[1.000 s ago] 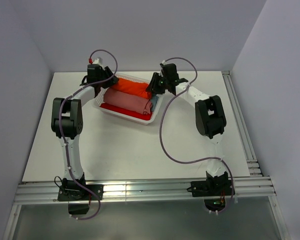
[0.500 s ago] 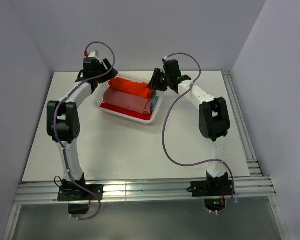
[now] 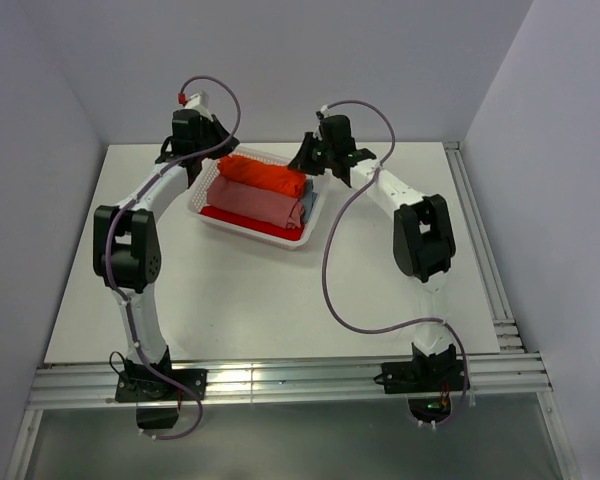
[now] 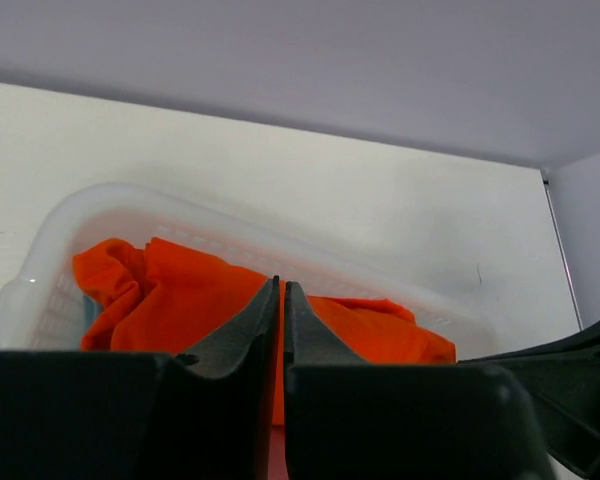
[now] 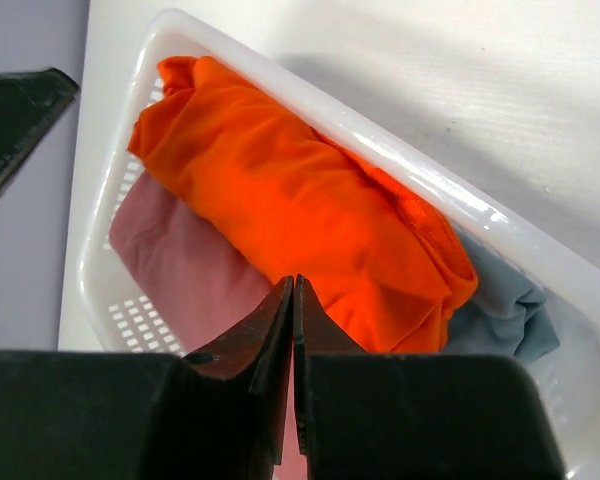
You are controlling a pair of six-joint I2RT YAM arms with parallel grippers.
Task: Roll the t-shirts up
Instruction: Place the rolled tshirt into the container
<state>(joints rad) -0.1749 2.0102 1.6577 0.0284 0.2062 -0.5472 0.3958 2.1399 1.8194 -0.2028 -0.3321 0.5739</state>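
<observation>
1. A white lattice basket (image 3: 245, 231) is seen on the table (image 3: 380, 270), and all the t-shirts are gathered inside it
2. The orange roll (image 3: 270, 176) is laid along the far side of the basket, stretched from the basket's left end toward its right end
3. The salmon-pink roll (image 3: 252, 202) is set just beside the orange one, toward the basket's near side, and the two are seen touching
4. A light blue roll (image 5: 510, 310) is tucked at the basket's right end, partly covered by the orange and pink rolls
5. Red cloth (image 3: 242, 217) is laid flat along the basket's near wall, at the foot of the pink roll
6. The left gripper (image 4: 281, 290) is held at the basket's far left corner; its jaws are pressed together and no cloth is seen caught between them
7. The right gripper (image 5: 293, 285) is held at the basket's far right corner; its jaws are likewise clenched, with nothing pinched
8. In both wrist views the orange roll is seen beyond the closed fingertips; whether it is touched cannot be told
</observation>
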